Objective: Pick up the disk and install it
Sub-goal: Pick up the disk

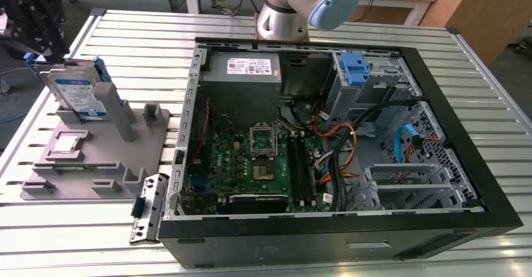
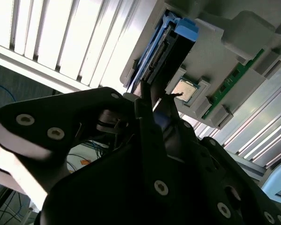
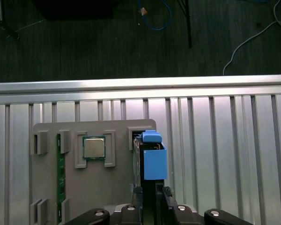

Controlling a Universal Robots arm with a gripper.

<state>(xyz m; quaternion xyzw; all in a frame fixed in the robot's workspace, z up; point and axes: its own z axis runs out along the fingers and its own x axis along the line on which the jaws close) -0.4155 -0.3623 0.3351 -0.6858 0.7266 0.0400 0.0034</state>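
Disk: flat silver metal slab in a blue plastic carrier. It stands on edge in a slot of the grey moulded holder, presenting its upper edge for gripping.
Tool: above the holder, black fingers narrowly parted in line with that edge, apparently gripping nothing.
Counter: ribbed aluminium under the holder.

Consists of a silver-grey tubular metal arm with a rounded light-blue plastic joint cap. Ends in a matte black gripper built from flat, round-cornered linkage plates stacked in layers. Carries round silver screw heads at the plate pivots in both wrist views. Shows a pale grey band along one outer plate edge in the second wrist view.
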